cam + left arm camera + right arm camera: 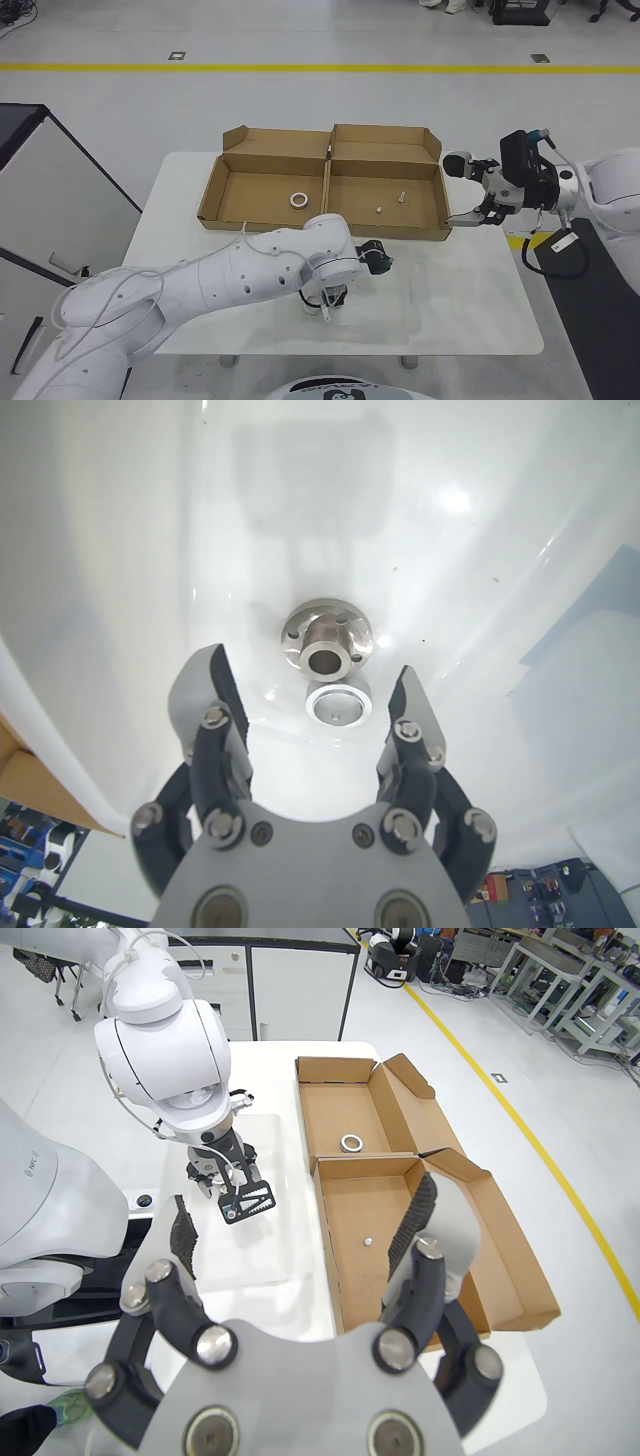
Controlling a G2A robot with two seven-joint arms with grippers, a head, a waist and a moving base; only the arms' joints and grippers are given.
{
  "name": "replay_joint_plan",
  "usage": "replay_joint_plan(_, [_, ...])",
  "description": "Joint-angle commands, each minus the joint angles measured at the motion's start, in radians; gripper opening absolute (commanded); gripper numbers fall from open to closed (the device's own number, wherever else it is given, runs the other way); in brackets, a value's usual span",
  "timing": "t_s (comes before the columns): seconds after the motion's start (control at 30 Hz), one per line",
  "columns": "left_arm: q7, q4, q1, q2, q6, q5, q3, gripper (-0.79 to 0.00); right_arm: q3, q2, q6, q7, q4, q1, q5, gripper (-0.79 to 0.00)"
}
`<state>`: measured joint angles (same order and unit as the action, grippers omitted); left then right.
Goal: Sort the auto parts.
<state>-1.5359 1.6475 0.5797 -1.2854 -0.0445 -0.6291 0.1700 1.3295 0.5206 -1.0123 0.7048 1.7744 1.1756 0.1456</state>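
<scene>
Grey workshop floor with a yellow line (320, 68) lies beyond the white table (470, 300). Across the table's far half, two open cardboard boxes sit side by side, touching: the left box (255, 190) and the right box (360, 190), each with its lid flap folded back. Nearer the robot, a translucent white tray (260, 1253) lies on the tabletop.

Over that tray the left arm is bent so that the left gripper (311, 670) points down. Its fingers are spread wide and grasp nothing, and two metal parts lie between and just ahead of them. The larger is a flanged bushing (326, 642), flange down and bore upward. The smaller is a plain silver ring (339, 705), lying flat and touching or nearly touching the bushing on the gripper's side.

At the outer end of the right box, the right gripper (462, 192) hangs in the air, its fingers likewise released and empty.

Inside the left box a second metal ring (298, 200) lies flat near the right box. On the right box's floor are two small fasteners, one (379, 210) nearer the robot and the other (401, 197) just beyond it, apart from each other
</scene>
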Motion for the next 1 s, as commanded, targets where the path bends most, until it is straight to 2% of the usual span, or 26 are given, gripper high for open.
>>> replay_joint_plan(0.0, [0.000,0.002,0.003,0.005,0.002,-0.002,0.000,-0.311,0.000,0.000,0.000,0.000,0.000,0.000,0.000,0.000])
replay_joint_plan(0.27, [0.000,0.020,0.012,0.015,0.010,-0.012,0.000,-0.363,0.000,0.000,0.000,0.000,0.000,0.000,0.000,0.000])
replay_joint_plan(0.47, [0.000,0.016,0.015,0.010,0.004,-0.012,0.000,-0.305,0.000,0.000,0.000,0.000,0.000,0.000,0.000,0.000])
replay_joint_plan(0.57, [0.000,0.006,0.015,0.005,0.005,-0.012,0.000,-0.302,0.000,0.000,0.000,0.000,0.000,0.000,0.000,0.000])
replay_joint_plan(0.77, [0.000,-0.006,0.016,-0.009,-0.011,-0.007,0.000,-0.372,0.000,0.000,0.000,0.000,0.000,0.000,0.000,0.000])
replay_joint_plan(0.97, [0.000,-0.030,0.018,-0.023,-0.017,-0.011,0.000,-0.385,0.000,0.000,0.000,0.000,0.000,0.000,0.000,0.000])
